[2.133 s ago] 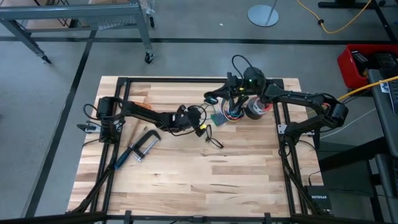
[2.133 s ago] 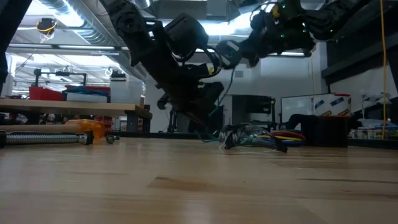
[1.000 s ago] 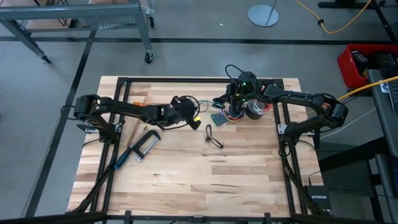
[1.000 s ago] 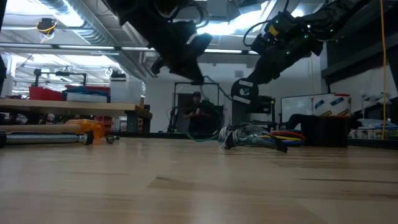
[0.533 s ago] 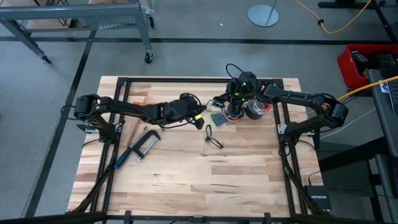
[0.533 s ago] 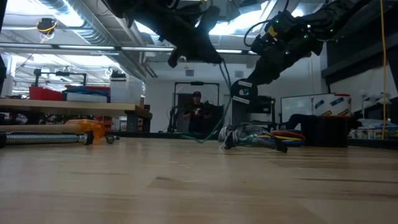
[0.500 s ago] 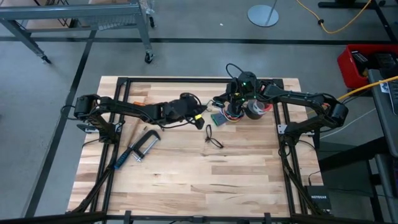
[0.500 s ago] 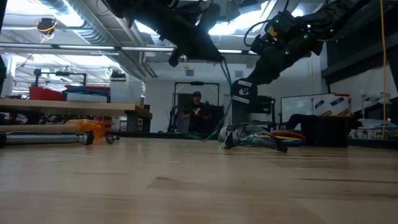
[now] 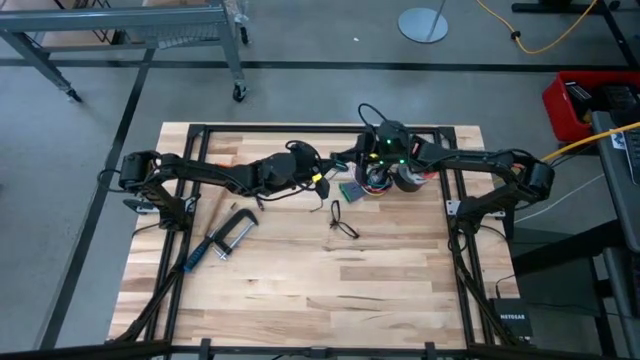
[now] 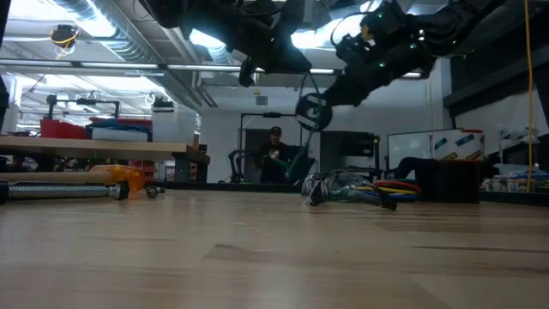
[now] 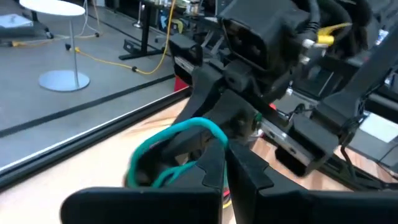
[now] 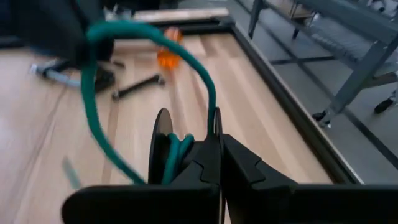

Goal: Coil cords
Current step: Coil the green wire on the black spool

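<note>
The cord (image 11: 186,127) is thin and green and is held in the air between both grippers over the table's far middle. A small yellow piece (image 9: 319,183) shows by my left gripper. My left gripper (image 9: 316,180) (image 11: 225,155) is shut on the cord. My right gripper (image 9: 352,160) (image 12: 221,146) faces it closely and is shut on a small black spool (image 12: 163,146) (image 10: 313,110) with cord wound on it. A slack arc of cord (image 12: 93,81) runs from the spool toward my left gripper. Thin black cables loop over both arms. My left gripper pinches the green cord (image 11: 219,146) between its two fingers, coming level from the table's left. The cord bows out before the fingers in a slack loop, clear of the table. One strand or two, I cannot tell. My right gripper pinches the rim of the spool's one flange (image 12: 216,134) between its two fingers, coming from the table's right. The spool stands before the fingers with cord wound between its flanges (image 12: 177,155). It hangs below the gripper, clear of the table.
A bundle of multicoloured wires (image 9: 375,180) (image 10: 382,187) and a dark roll (image 9: 408,178) lie under the right arm. A pair of black eyeglasses lies mid-table, and a metal clamp (image 9: 222,240) at the left. A person (image 10: 274,154) stands in the room beyond.
My left gripper has risen and gone a little toward the table's far right with the cord. My right gripper has carried the spool a little down. The hanging loop of cord has been drawn up off the table and is shorter.
</note>
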Available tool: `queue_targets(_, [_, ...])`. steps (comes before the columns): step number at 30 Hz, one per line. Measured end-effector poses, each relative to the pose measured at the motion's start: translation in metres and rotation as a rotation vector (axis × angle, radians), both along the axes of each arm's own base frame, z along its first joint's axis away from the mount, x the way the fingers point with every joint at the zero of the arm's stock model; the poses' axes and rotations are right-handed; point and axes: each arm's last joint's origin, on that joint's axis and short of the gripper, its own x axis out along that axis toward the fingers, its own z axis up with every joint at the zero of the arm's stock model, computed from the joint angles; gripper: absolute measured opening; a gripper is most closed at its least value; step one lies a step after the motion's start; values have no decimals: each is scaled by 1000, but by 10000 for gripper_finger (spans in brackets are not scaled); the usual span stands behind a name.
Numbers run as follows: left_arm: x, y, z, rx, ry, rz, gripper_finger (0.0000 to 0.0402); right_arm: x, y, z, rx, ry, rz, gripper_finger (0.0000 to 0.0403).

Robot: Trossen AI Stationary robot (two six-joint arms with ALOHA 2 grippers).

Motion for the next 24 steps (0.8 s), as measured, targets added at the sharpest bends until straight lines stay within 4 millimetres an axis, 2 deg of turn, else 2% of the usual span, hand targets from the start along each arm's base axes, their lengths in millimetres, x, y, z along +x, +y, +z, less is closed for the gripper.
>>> queue_targets(9, [3,-6,-4,-13,9,-13,0,23,-5,-9,95,-171,-75,3])
queue_targets(14, [8,-5,-16,-42,24,-4,0,30,-8,-13,148,-236,-95,3])
queue_targets(24, [18,-6,-44,-63,99,13,0,41,-14,3,153,-316,-95,3])
